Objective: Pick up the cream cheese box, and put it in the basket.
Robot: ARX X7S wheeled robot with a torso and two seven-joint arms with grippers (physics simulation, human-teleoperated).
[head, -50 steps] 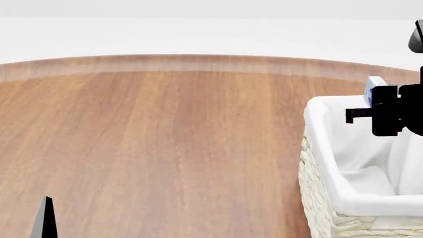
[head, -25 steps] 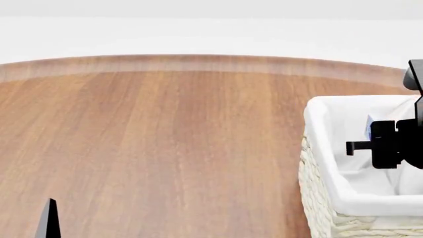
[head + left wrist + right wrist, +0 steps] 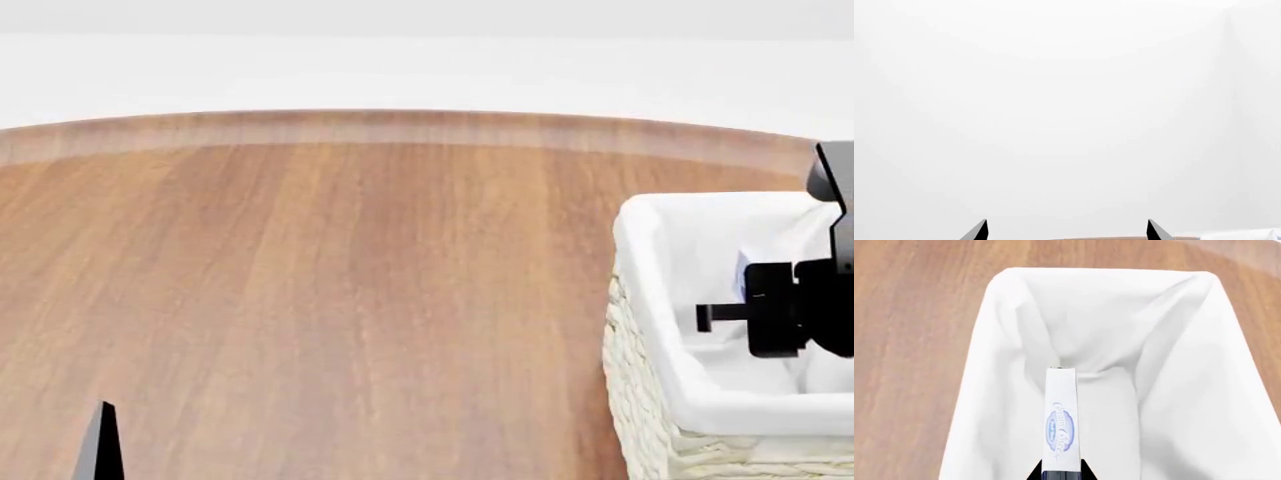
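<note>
The right gripper (image 3: 747, 300), a black two-finger unit, hangs inside the large rectangular cream-white woven wicker basket (image 3: 641, 420), below the level of the white cloth lining (image 3: 654, 300) folded over its rim. Its jaws are pinched on the small, thin, flat white cream cheese box (image 3: 1062, 422), which is held edge-on above the lining. The narrow face of the box carries a bluish oval mark with script lettering that appears to read "Cream Cheese"; the characters are too small to confirm. In the head view only a sliver of the box (image 3: 745, 268) shows beside the gripper body.

The left gripper (image 3: 1066, 231) is seen by two black fingertips (image 3: 977, 231) spread well apart, with nothing between them.

The basket stands on a brown wood-grain tabletop (image 3: 334, 290).
</note>
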